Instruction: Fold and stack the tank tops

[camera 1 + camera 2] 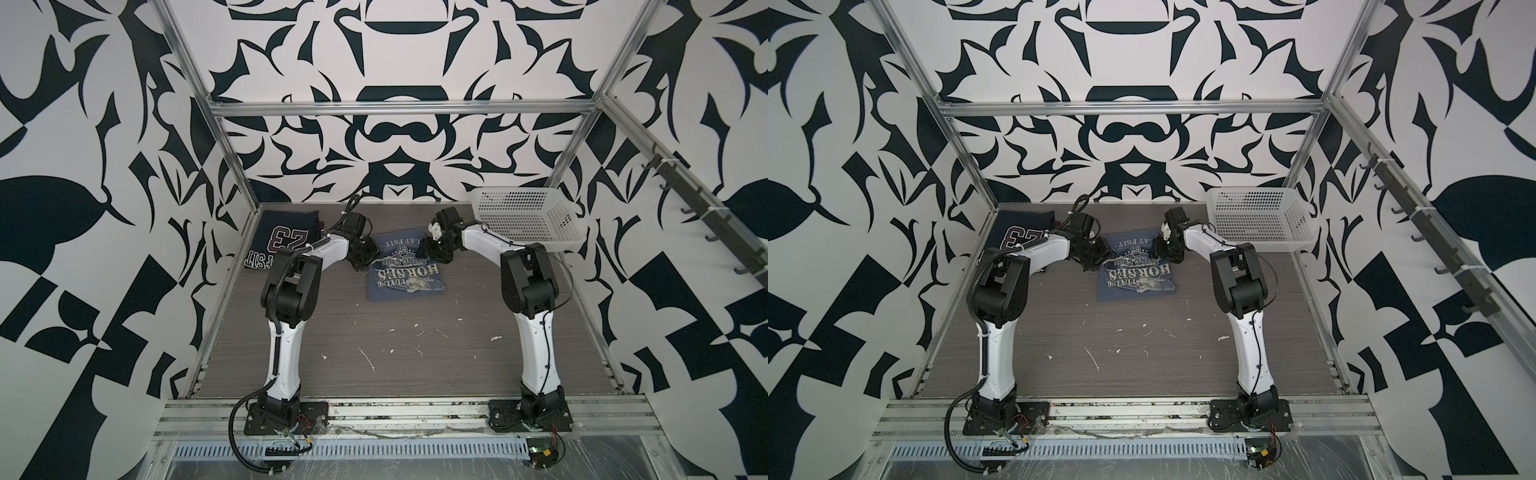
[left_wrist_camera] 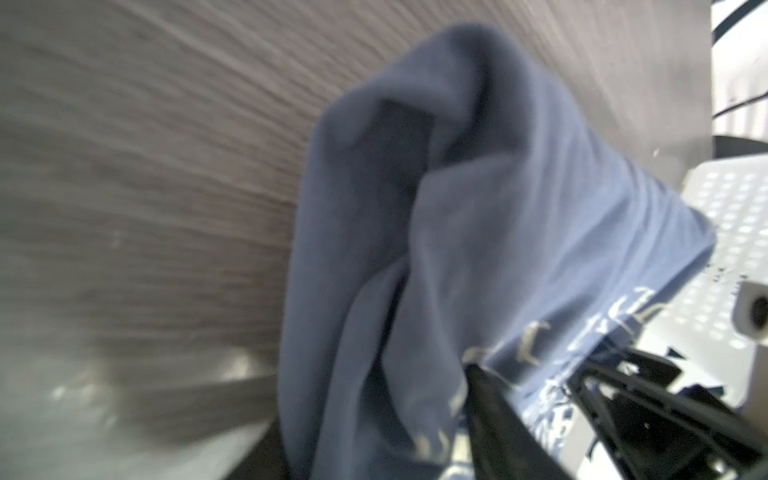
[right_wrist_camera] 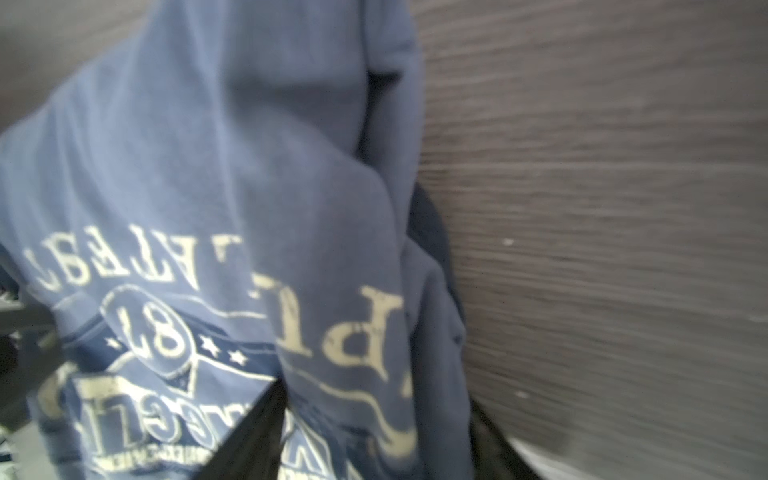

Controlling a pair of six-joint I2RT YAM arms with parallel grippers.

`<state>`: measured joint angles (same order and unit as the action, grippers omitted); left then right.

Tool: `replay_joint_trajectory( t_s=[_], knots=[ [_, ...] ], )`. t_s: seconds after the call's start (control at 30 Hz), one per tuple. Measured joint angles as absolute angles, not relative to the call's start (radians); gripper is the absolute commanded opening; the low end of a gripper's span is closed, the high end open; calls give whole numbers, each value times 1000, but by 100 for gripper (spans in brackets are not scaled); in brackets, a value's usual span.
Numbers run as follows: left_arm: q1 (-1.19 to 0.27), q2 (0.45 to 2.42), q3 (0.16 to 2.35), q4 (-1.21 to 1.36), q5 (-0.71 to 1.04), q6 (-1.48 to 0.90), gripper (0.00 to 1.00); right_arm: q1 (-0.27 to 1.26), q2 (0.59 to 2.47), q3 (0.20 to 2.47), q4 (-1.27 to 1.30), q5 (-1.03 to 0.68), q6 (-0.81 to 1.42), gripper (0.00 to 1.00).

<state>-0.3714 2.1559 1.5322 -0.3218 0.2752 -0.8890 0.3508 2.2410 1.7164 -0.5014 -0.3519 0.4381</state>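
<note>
Slate-blue tank top [image 1: 405, 270] lies mid-desk [image 1: 395, 357], folded, print up. Left tool [image 1: 368, 257] and right tool [image 1: 432, 252] sit at its far side edges. Both wrist views are blurred: dark fingertips show on either side of the cloth; gripping or not, cannot tell. Far left corner: navy tank top [image 1: 282, 237], partly behind left arm. Far right: white basket [image 1: 523, 216].
</note>
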Motion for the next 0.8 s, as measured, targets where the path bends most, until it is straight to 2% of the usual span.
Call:
replay_joint_trajectory(
  t_s=[0.1,0.3,0.5,0.8],
  knots=[
    [-371,2167,1539,-319,278,-892,32,372,2243,1708,-486,-359,458,37],
    [-353,2170,1543,-333,258,-870,10,431,2261,1710,-461,-371,513,1],
    [-296,2156,1582,-426,212,-787,2,495,2308,1781,-420,-385,597,0],
    [-176,2030,1742,-655,80,-638,0,575,2449,2083,-374,-424,703,0]
  ],
)
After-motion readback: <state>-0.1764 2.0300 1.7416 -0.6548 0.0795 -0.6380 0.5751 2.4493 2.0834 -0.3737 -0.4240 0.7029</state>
